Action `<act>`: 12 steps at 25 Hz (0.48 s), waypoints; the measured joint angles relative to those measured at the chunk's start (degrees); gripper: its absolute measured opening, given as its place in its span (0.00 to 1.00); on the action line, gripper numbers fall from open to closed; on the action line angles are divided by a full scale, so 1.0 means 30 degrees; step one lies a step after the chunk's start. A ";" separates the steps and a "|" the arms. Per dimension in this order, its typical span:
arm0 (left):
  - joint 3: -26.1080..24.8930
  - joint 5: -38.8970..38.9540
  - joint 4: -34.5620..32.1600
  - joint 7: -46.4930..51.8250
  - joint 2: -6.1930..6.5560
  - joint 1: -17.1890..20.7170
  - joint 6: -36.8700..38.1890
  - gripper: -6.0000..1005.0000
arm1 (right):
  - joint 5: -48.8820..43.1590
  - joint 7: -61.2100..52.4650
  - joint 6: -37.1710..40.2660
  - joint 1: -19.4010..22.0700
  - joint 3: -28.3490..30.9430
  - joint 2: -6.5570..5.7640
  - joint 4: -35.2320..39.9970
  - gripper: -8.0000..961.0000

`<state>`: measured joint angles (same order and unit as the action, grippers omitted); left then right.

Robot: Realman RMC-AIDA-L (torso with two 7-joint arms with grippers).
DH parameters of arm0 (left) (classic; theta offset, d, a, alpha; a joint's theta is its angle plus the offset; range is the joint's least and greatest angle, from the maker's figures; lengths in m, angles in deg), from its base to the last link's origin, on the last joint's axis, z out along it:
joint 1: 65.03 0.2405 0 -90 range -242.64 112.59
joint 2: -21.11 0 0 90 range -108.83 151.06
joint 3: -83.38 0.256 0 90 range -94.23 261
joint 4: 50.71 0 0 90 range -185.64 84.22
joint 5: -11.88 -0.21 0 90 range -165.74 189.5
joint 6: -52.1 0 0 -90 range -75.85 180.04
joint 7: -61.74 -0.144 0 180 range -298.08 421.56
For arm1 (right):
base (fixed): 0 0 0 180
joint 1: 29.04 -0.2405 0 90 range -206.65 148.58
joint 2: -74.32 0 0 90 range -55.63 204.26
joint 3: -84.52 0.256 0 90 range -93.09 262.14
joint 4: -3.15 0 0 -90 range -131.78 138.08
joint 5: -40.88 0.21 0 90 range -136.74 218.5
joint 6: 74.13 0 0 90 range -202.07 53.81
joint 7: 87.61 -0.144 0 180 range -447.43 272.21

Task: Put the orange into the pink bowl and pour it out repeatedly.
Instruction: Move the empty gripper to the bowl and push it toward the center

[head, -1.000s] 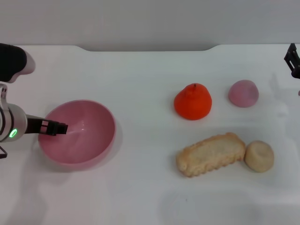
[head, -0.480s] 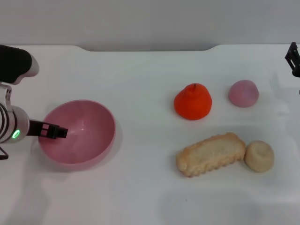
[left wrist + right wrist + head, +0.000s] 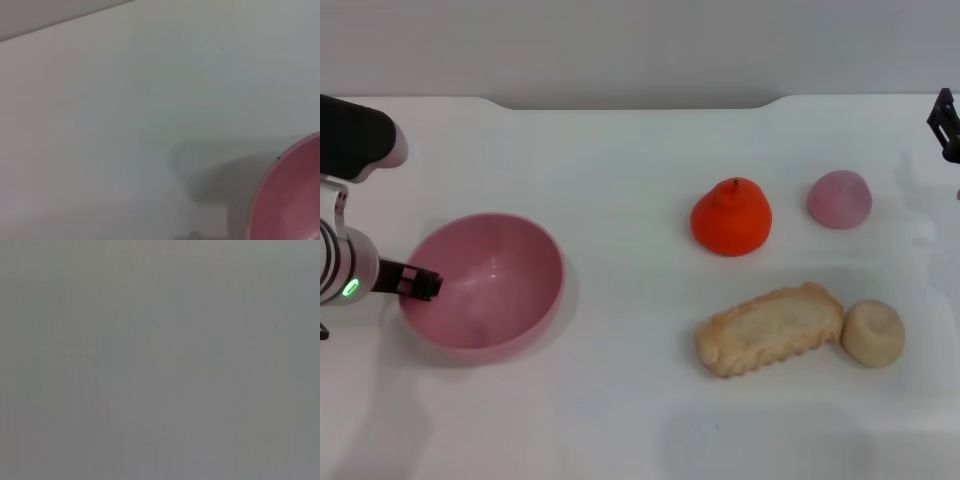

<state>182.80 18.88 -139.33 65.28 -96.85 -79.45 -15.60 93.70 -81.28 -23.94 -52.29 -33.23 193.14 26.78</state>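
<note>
The orange [image 3: 731, 217] sits on the white table [image 3: 620, 400], well apart from the pink bowl [image 3: 485, 283], and nothing holds it. It has not moved. The pink bowl sits on the table's left side with nothing in it. The left gripper [image 3: 420, 284] is at the bowl's left rim. It has pulled back to the left since a second ago, when its tip was out over the inside of the bowl. I cannot tell if its jaws are wide or narrow.

Near the orange lie a pink-mauve ball [image 3: 839, 198], a long biscuit [image 3: 769, 328] and a beige ball [image 3: 874, 333] touching it. The right gripper [image 3: 946, 125] waits at the far right edge; its jaws cannot be told either.
</note>
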 joint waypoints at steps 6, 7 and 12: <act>0.0118 -0.0156 0.0092 -0.0008 0.0007 -0.0034 0.0076 0.49 | -0.0015 -0.0004 0.0000 0.0038 -0.0069 0.0010 0.0000 0.85; 0.0118 -0.0156 0.0092 -0.0008 0.0007 -0.0034 0.0076 0.46 | -0.0018 -0.0003 0.0000 0.0050 -0.0089 0.0015 0.0000 0.85; 0.0454 -0.0172 0.0154 -0.0010 0.0003 -0.0085 0.0542 0.33 | -0.0028 -0.0001 0.0000 0.0072 -0.0129 0.0030 0.0014 0.85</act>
<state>184.16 18.37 -138.87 65.25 -96.84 -79.70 -13.97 93.61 -81.28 -23.94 -52.08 -33.61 193.23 26.83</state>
